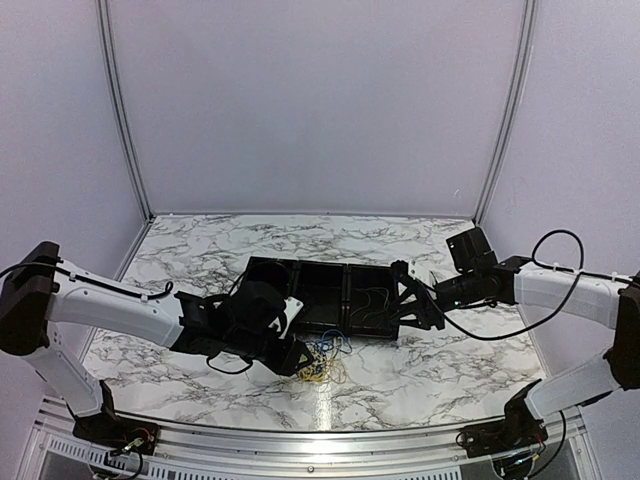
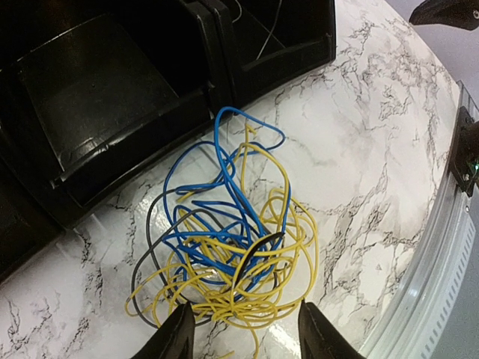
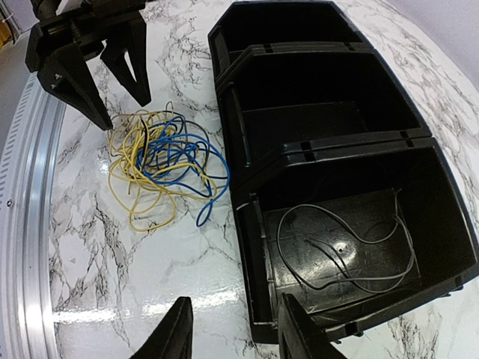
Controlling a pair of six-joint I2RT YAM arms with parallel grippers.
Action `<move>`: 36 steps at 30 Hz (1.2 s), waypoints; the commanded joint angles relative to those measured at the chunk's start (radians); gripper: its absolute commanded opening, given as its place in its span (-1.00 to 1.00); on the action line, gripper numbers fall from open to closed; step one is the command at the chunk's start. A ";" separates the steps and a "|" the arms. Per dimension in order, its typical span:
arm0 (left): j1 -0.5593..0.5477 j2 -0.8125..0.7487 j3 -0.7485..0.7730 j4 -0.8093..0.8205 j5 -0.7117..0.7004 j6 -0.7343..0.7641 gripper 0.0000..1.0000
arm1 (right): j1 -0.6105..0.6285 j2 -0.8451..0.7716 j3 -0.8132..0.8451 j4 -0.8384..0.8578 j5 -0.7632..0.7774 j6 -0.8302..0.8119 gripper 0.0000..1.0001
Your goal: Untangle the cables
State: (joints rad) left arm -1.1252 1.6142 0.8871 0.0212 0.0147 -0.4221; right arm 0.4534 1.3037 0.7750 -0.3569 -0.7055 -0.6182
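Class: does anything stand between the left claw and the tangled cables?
Nothing visible does. The open left claw hangs right at the cables on the marble table; the black tray lies beyond them.

Tangled cables (image 2: 224,247): mostly yellow and blue strands, with one dark grey-black strand mixed in. The tray (image 3: 340,142) is plain black all over, no markings. The loose wire (image 3: 344,250) lying in the tray is light grey. The table (image 1: 200,250) has a white marble pattern with grey and black veining. The left gripper (image 2: 243,336) and right gripper (image 3: 232,333) are both black. The arms (image 1: 120,310) are white shells with black joints. The front rail (image 1: 300,440) is silver. The walls (image 1: 320,100) are pale lilac, unpatterned.
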 commanded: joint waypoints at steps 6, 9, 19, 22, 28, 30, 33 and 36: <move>0.003 0.028 0.036 -0.086 0.047 0.017 -0.24 | 0.006 -0.004 0.005 0.026 -0.012 -0.016 -0.22; 0.006 0.036 0.044 -0.084 0.045 0.013 -0.38 | 0.007 0.007 0.015 0.013 -0.013 -0.019 -0.22; 0.016 -0.007 0.041 -0.055 0.011 -0.005 -0.65 | 0.007 -0.005 0.007 0.017 -0.009 -0.024 -0.22; 0.016 -0.012 0.037 -0.043 0.011 -0.010 -0.66 | 0.007 -0.003 0.009 0.016 -0.006 -0.025 -0.23; 0.019 0.015 0.048 -0.031 0.006 -0.039 -0.63 | 0.008 -0.012 0.005 0.016 -0.003 -0.026 -0.23; 0.019 0.024 0.055 -0.030 0.012 -0.043 -0.64 | 0.007 -0.014 0.004 0.016 -0.002 -0.025 -0.22; 0.019 0.024 0.059 -0.030 0.003 -0.046 -0.88 | 0.007 -0.020 0.003 0.016 0.002 -0.026 -0.23; 0.019 0.013 0.061 -0.031 -0.008 -0.044 -1.00 | 0.007 -0.026 -0.003 0.021 0.002 -0.028 -0.23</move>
State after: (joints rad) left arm -1.1126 1.6341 0.9203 -0.0223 0.0254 -0.4641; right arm 0.4534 1.3014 0.7715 -0.3511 -0.7048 -0.6334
